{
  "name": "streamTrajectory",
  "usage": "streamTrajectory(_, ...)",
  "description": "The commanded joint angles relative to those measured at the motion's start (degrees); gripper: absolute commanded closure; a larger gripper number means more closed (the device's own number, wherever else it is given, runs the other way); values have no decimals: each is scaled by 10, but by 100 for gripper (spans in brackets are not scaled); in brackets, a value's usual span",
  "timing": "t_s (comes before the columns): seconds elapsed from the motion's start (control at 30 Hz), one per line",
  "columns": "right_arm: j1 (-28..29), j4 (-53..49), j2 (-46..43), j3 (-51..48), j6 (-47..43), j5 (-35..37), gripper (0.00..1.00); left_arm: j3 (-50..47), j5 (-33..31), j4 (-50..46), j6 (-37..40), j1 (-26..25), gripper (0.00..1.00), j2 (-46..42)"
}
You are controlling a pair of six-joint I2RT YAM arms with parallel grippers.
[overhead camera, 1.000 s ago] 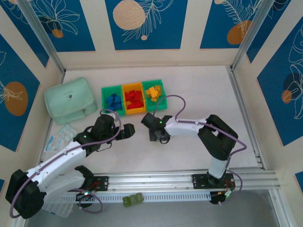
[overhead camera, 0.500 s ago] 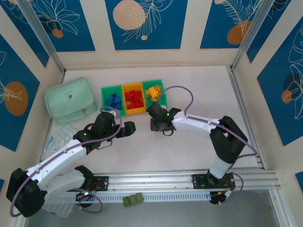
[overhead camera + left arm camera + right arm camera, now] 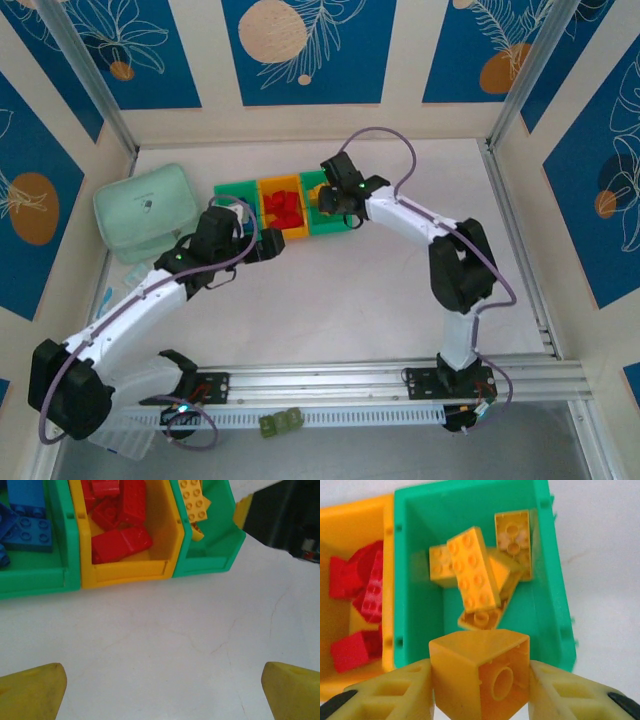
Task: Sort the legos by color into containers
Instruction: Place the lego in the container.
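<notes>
Top view: three containers [image 3: 290,235] in a row on your surface [image 3: 380,300], right jaws over the right green bin [image 3: 328,228]. Left wrist: left jaws wide apart, empty, short of the red legos [image 3: 120,515]. Right wrist: right jaws clamped on yellow brick [image 3: 480,677] above that bin's yellow legos [image 3: 472,570].

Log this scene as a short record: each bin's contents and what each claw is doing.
left green bin: blue bricks
orange bin: red bricks
right green bin: yellow bricks
right claw: shut on held yellow brick, above the right green bin
left claw: open, empty, over the table in front of the bins
</notes>
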Motion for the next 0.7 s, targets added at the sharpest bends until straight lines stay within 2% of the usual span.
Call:
streamTrajectory(0.0, -8, -13, 52, 65, -34, -11, 54, 24, 23, 2, 15, 18, 1, 14)
streamTrajectory(0.17, -25, -38, 131, 167, -46, -22, 52, 27, 36, 10, 13, 35, 1, 24)
streamTrajectory(0.3, -27, -78, 165, 242, -58, -27, 43, 29, 44, 9, 13, 45, 1, 24)
streamTrajectory(0.5, -25, -60, 104, 205, -67, -34, 33, 23, 44, 3, 18, 60, 1, 12)
streamTrajectory(0.67, -31, -31, 6, 109, -70, -33, 28, 31, 34, -23, 41, 86, 1, -4)
